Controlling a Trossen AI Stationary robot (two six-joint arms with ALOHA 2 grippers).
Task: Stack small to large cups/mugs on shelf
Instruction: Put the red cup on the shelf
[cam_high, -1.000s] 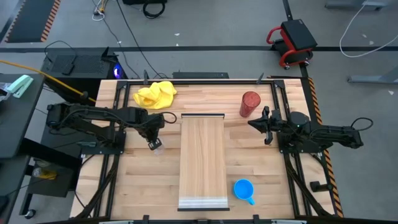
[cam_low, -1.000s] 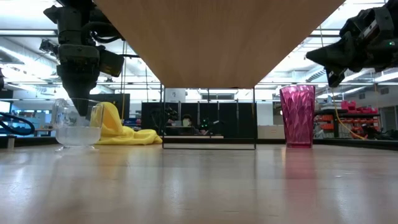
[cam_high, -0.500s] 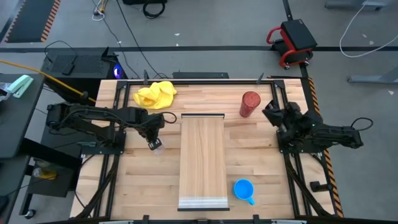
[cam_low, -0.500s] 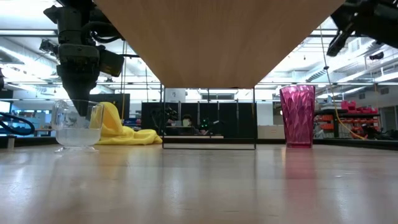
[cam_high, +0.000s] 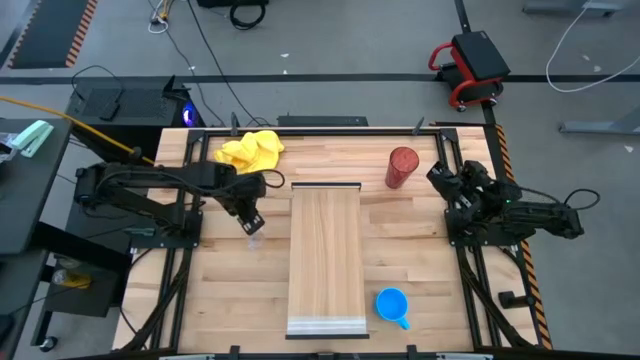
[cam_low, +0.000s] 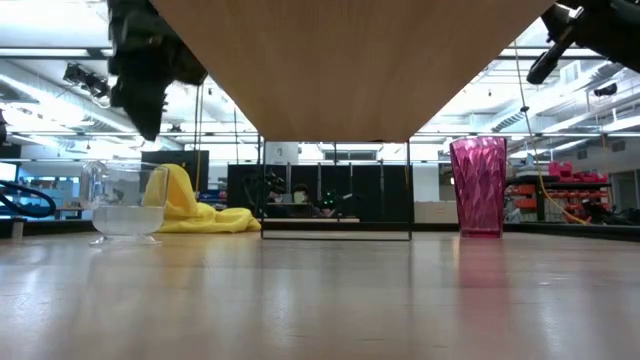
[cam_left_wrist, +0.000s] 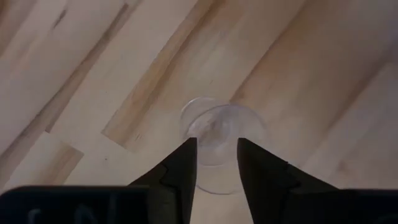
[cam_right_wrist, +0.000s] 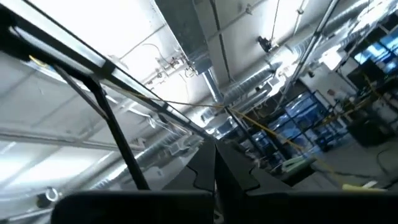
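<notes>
The small clear glass cup (cam_left_wrist: 217, 140) stands upright on its base on the tabletop, left of the shelf (cam_high: 326, 260). My left gripper (cam_left_wrist: 216, 143) hangs open right above it, fingers pointing down and clear of the rim; in the low view the left gripper (cam_low: 150, 95) is well above the glass cup (cam_low: 125, 205). The dark red tumbler (cam_high: 402, 167) stands at the far right. The blue mug (cam_high: 392, 303) sits near the shelf's near right corner. My right gripper (cam_high: 440, 178) is shut, raised and tipped upward beside the tumbler.
A yellow cloth (cam_high: 250, 152) lies crumpled at the far left, behind the glass cup. The shelf board spans the middle of the table, from the far side to the near edge, and shows overhead in the low view. Bare slatted tabletop lies on both sides of it.
My left gripper has let go of the glass cup and risen straight up; the cup stays standing where it was. My right gripper has lifted and tipped upward, swinging toward the table's far right.
</notes>
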